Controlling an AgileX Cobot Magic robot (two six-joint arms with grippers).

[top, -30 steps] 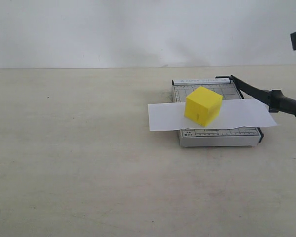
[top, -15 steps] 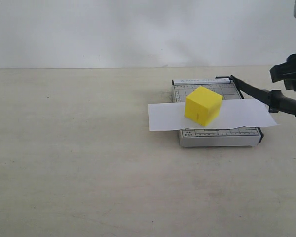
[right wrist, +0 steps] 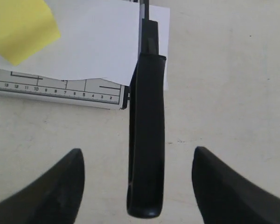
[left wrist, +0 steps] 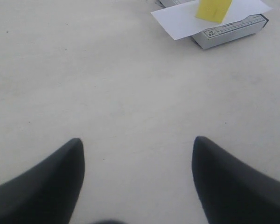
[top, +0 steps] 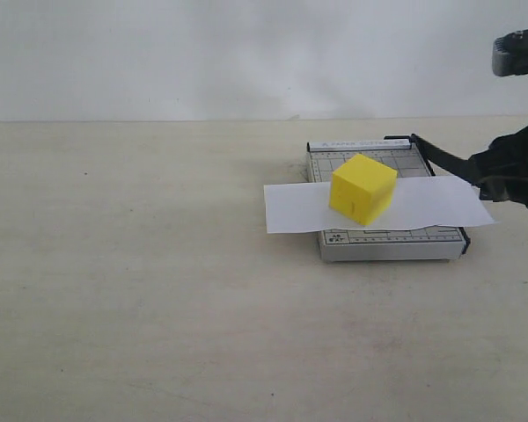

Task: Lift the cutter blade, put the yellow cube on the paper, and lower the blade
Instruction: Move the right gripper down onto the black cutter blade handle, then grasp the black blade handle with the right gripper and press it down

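Yellow cube [top: 363, 188] on paper [top: 290, 209], cutter blade [top: 444, 159] nearby

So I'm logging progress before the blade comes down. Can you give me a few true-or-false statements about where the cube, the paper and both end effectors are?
1. The yellow cube sits on the paper. True.
2. The right end effector is shut on the handle of the cutter blade. False: it is open, with one finger on either side of the handle and a gap on both sides.
3. The paper lies across the cutter board and overhangs it on both sides. True.
4. The left end effector holds the cube. False: it is open and empty over bare table, away from the cutter board.
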